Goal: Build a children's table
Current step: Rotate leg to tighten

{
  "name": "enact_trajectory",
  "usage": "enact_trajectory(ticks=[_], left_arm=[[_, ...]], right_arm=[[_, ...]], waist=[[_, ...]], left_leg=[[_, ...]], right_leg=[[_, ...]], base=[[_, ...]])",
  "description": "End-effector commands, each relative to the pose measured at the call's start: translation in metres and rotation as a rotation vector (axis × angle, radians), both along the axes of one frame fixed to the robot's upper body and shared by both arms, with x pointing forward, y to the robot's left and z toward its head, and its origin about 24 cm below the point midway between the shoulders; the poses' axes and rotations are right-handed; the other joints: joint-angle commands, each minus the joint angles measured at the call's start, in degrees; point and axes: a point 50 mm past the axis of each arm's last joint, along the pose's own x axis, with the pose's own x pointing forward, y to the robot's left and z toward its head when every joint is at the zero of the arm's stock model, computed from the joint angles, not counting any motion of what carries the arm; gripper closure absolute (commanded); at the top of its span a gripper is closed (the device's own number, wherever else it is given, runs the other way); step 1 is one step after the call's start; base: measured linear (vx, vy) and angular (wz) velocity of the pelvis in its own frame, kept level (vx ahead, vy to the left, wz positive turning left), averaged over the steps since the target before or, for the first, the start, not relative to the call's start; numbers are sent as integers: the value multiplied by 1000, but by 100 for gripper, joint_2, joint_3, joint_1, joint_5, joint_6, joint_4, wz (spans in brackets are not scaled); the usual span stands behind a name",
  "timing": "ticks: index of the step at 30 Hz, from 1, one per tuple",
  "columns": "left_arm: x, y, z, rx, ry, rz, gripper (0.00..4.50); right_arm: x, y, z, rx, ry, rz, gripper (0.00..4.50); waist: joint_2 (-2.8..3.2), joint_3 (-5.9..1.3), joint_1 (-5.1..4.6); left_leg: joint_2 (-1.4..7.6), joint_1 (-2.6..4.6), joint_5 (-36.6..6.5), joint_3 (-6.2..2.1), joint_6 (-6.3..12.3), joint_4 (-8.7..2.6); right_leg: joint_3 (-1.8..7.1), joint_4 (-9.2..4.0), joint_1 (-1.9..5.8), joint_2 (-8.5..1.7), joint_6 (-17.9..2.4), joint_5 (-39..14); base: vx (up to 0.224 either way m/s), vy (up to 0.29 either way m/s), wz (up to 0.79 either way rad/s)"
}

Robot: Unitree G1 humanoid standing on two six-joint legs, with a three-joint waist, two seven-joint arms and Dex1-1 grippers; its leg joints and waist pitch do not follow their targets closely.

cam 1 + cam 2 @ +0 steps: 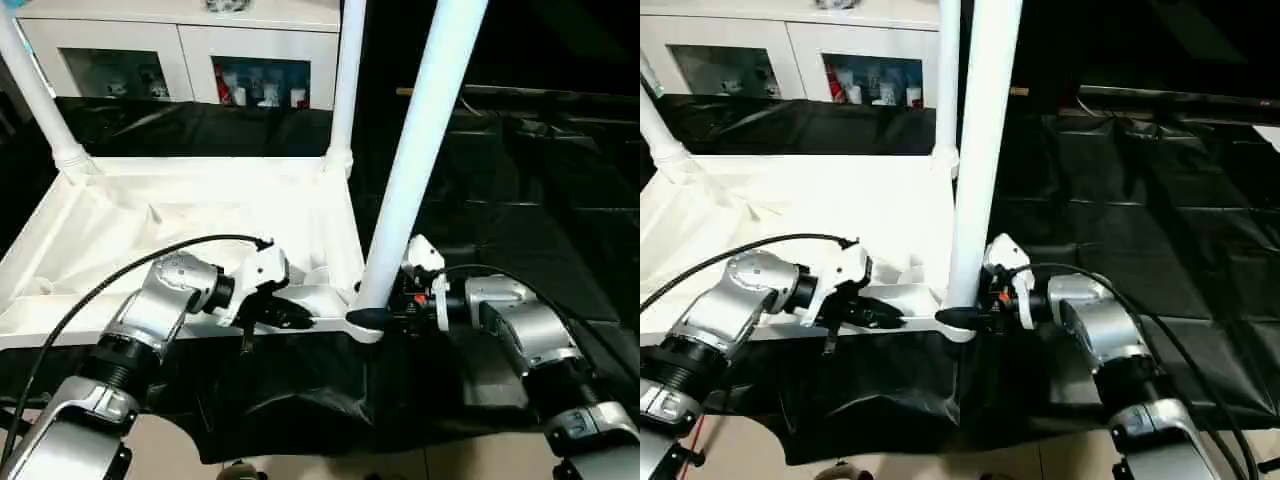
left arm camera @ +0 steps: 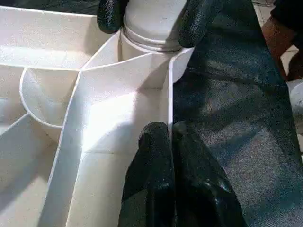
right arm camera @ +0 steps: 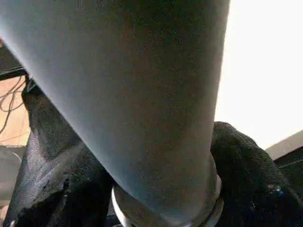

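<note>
The white tabletop [image 1: 190, 215] lies upside down on black sheeting [image 1: 520, 230], its ribbed underside facing up. Three legs stand up from its corners: one at the far left corner [image 1: 35, 95], one at the far right corner [image 1: 345, 85], and one at the near right corner [image 1: 425, 150].

The right gripper [image 1: 372, 318] is at the foot of the near right leg, its two black fingers [image 2: 111, 14] set on either side of the leg's flared base just above the corner socket. The fingers press against the tube on both sides, so the gripper is clamped around the leg. In the right wrist view the leg [image 3: 142, 94] rises straight out from between the fingers [image 3: 246, 175].

The left gripper [image 1: 285, 315] rests on the near rim of the tabletop, just beside the right gripper and the leg it holds. Its fingers [image 2: 161, 179] lie pressed together with the thin rim wall of the tabletop [image 2: 168, 94] running into the line between their tips; whether the rim is pinched between them cannot be told.

Beyond the tabletop stands a white cabinet [image 1: 180, 50] with glass doors. In the left wrist view, a person's legs show past the sheeting.
</note>
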Motion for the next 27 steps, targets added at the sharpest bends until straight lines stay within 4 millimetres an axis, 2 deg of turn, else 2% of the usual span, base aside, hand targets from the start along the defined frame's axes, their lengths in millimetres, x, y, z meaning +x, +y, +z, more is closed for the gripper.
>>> enact_trajectory(ticks=[1, 4, 6, 8, 9, 10, 12, 13, 15, 18, 19, 21, 22, 26, 27], left_arm=[[6, -14, 5, -45, -43, 30, 450], [17, -21, 7, -64, -86, 131, 450], [21, -28, 9, -86, -106, 174, 450], [26, -34, 11, -103, -123, 212, 450], [28, -37, 12, -108, -130, 231, 450], [29, -39, 12, -110, -132, 242, 450], [32, -47, 13, -120, -145, 275, 450], [33, -48, 13, -123, -146, 282, 450], [33, -55, 13, -142, -143, 283, 450], [30, -61, 12, -146, -128, 246, 450], [28, -61, 12, -136, -123, 226, 450], [27, -58, 11, -128, -119, 218, 450], [27, -53, 11, -117, -113, 208, 450], [25, -45, 9, -93, -99, 191, 450], [25, -45, 9, -93, -99, 191, 450]], right_arm=[[-4, 16, -4, 42, 10, 16, 187], [5, 29, -12, 58, -20, -155, 189], [13, 36, -17, 53, -20, -287, 190], [18, 44, -18, 71, -16, -375, 191], [20, 47, -18, 79, -16, -415, 191], [22, 50, -18, 88, -7, -442, 191], [28, 59, -19, 84, 13, -544, 191], [29, 61, -19, 79, 12, -562, 191], [32, 70, -19, 32, -20, -600, 191], [30, 81, -15, 40, -72, -527, 191], [29, 83, -12, 68, -67, -489, 156], [29, 80, -8, 105, -52, -470, 156], [30, 75, -6, 114, -61, -452, 132], [29, 64, -2, 96, -90, -377, 110], [29, 64, -2, 96, -90, -377, 90]], waist=[[-27, -390, -14], [-41, -363, -73], [-27, -354, -124], [-34, -356, -166], [-28, -350, -190], [-33, -355, -199], [-30, -351, -237], [-2, -357, -258], [-9, -355, -283], [-7, -363, -281], [-20, -375, -275], [-14, -381, -264], [-11, -386, -261], [-3, -413, -245], [-3, -413, -245]], left_leg=[[184, 92, -1576, -86, 98, -395], [156, 99, -1806, -117, 5, -407], [138, 144, -1973, -135, -52, -403], [141, 114, -1994, -160, -62, -413], [131, 141, -2038, -149, -61, -404], [130, 163, -2107, -159, -63, -400], [125, 146, -2107, -156, -55, -408], [120, 153, -2137, -167, -67, -405], [124, 150, -2162, -167, -78, -410], [128, 137, -2129, -152, -30, -409], [129, 107, -2005, -144, 30, -418], [142, 104, -1902, -136, 56, -422], [143, 90, -1852, -131, 67, -424], [157, 98, -1693, -108, 115, -410], [157, 98, -1693, -108, 115, -410]], right_leg=[[292, -389, 261, -362, -967, -2226], [269, -464, 250, -381, -785, -2785], [243, -520, 215, -386, -659, -3178], [225, -541, 247, -392, -539, -3321], [227, -568, 199, -384, -516, -3374], [213, -578, 201, -382, -509, -3405], [221, -574, 189, -374, -521, -3357], [210, -573, 199, -372, -524, -3357], [213, -576, 188, -374, -539, -3318], [236, -559, 194, -376, -571, -3166], [254, -527, 225, -366, -623, -2944], [273, -489, 228, -362, -721, -2699], [276, -465, 246, -355, -781, -2539], [294, -397, 273, -343, -996, -1996], [294, -397, 273, -343, -996, -1996]], base=[[0, 0, 0], [0, 0, 0], [0, 0, 0], [0, 0, 0], [0, 0, 0], [0, 0, 0], [0, 0, 0], [0, 0, 0], [0, 0, 0], [0, 0, 0], [0, 0, 0], [0, 0, 0], [0, 0, 0], [0, 0, 0], [0, 0, 0]])
